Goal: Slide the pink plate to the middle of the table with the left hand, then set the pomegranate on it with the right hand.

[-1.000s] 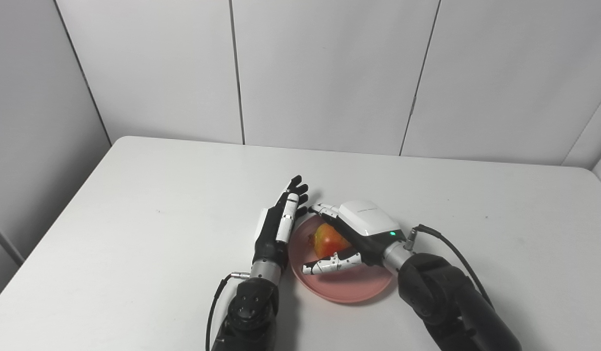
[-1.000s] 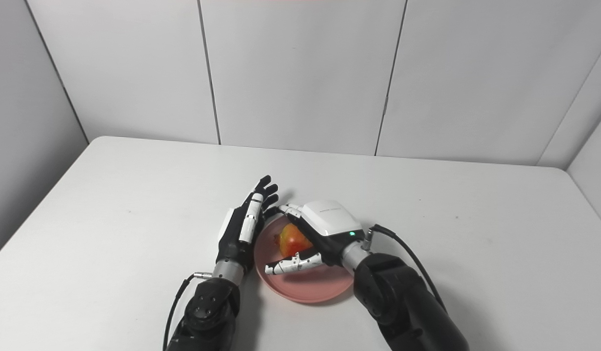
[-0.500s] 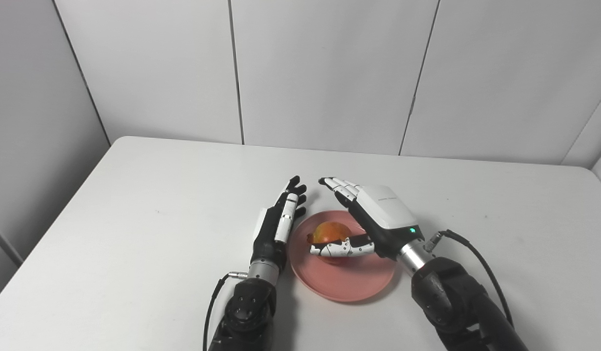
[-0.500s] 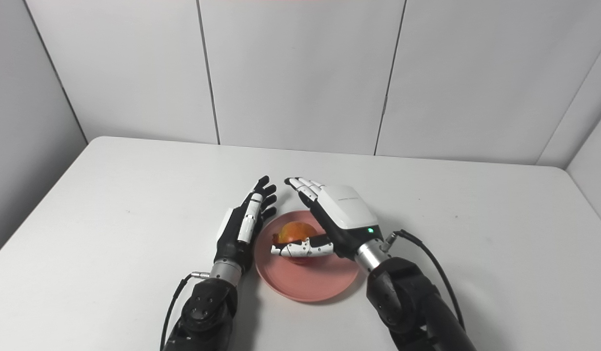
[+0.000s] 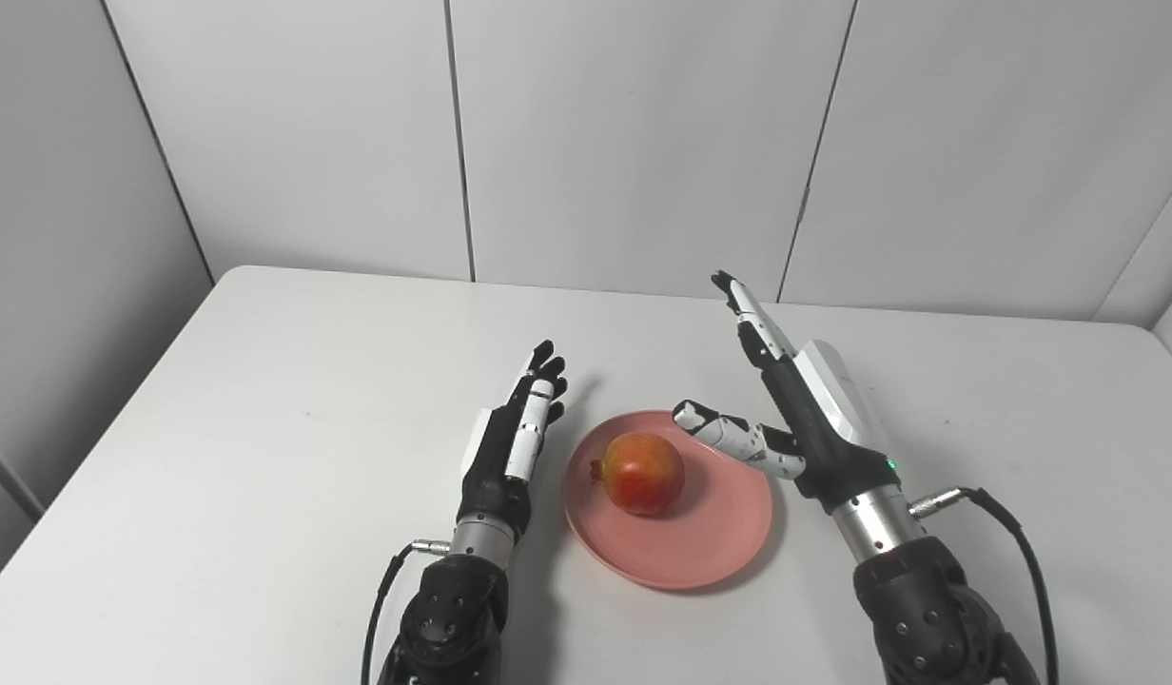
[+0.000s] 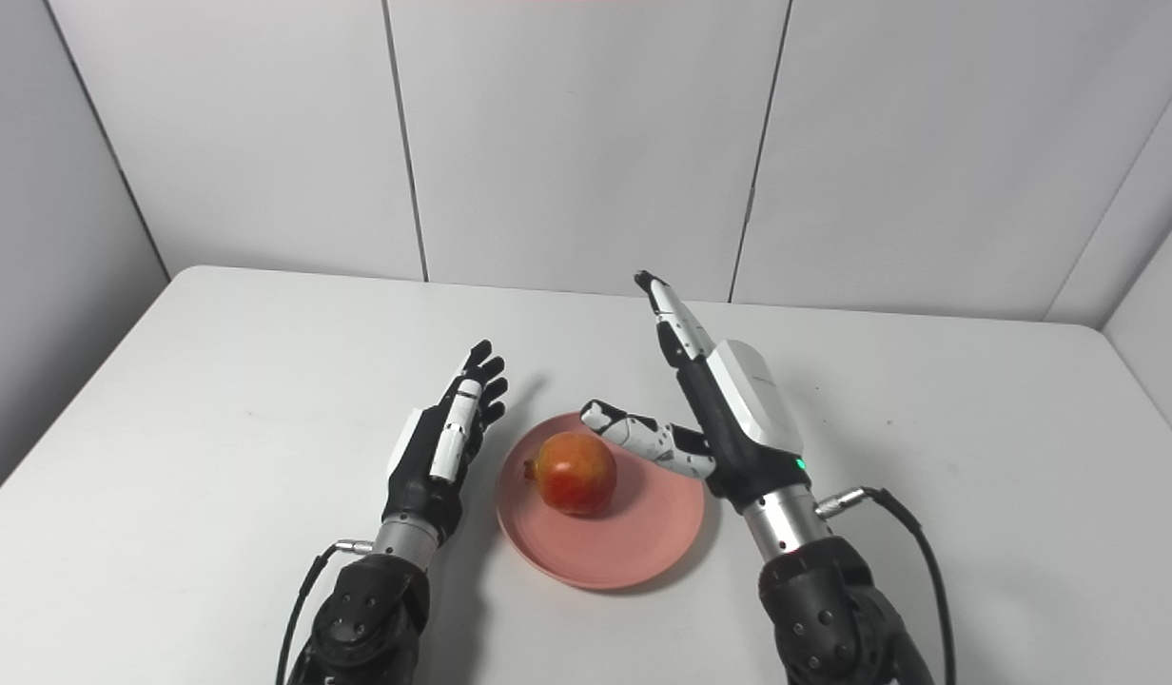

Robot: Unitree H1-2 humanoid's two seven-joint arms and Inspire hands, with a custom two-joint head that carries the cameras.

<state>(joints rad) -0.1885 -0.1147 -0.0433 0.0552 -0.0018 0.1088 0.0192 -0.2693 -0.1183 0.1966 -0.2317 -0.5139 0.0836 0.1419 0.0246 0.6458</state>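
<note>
I have the pomegranate sitting on the plate, left of the plate's centre, its little crown end pointing left toward my left hand. The plate lies near the middle of the table, toward the near side.

My right hand is spread wide and holds nothing — fingers stretched up and away toward the far wall, thumb reaching out over the plate's right rim, clear of the fruit. The fruit lies to the left of that hand and below it. My left hand is flat and open too, fingers straight and pointing away from me, just beside the plate's left edge but apart from it as far as I can tell.

Of the two, the left hand looks slightly nearer the fruit, though neither touches it. Judging by this, both steps look done, and what remains is to draw the arms back without brushing the rim.

I can read no brand or writing anywhere — only a small green light by the right wrist.
</note>
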